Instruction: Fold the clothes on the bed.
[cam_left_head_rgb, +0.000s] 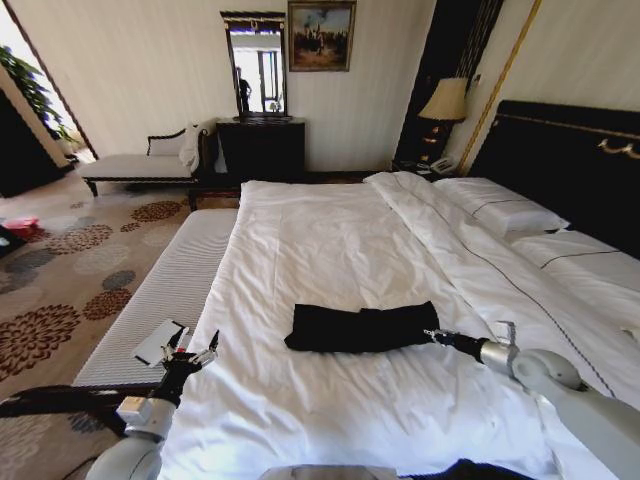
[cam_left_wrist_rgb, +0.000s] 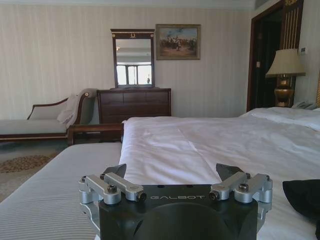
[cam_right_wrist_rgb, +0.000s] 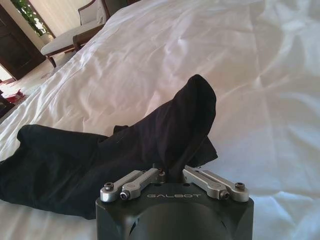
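The clothes, one black T-shirt (cam_left_head_rgb: 360, 328), lie as a long narrow band across the middle of the white bed (cam_left_head_rgb: 330, 240). My right gripper (cam_left_head_rgb: 432, 335) is at the band's right end, shut on the fabric. In the right wrist view the right gripper (cam_right_wrist_rgb: 172, 175) pinches a fold of the T-shirt (cam_right_wrist_rgb: 75, 165), which rises in a peak just beyond the fingers. My left gripper (cam_left_head_rgb: 190, 355) hovers open at the bed's left edge, well apart from the shirt. In the left wrist view the left gripper (cam_left_wrist_rgb: 172, 171) holds nothing, and a corner of the T-shirt (cam_left_wrist_rgb: 302, 197) shows off to one side.
A grey striped bench (cam_left_head_rgb: 165, 290) runs along the bed's left side with a white flat object (cam_left_head_rgb: 160, 342) on it. Pillows (cam_left_head_rgb: 505, 210) and a dark headboard (cam_left_head_rgb: 570, 160) are at the right. A chaise longue (cam_left_head_rgb: 140, 165), dresser (cam_left_head_rgb: 262, 148) and lamp (cam_left_head_rgb: 445, 100) stand farther back.
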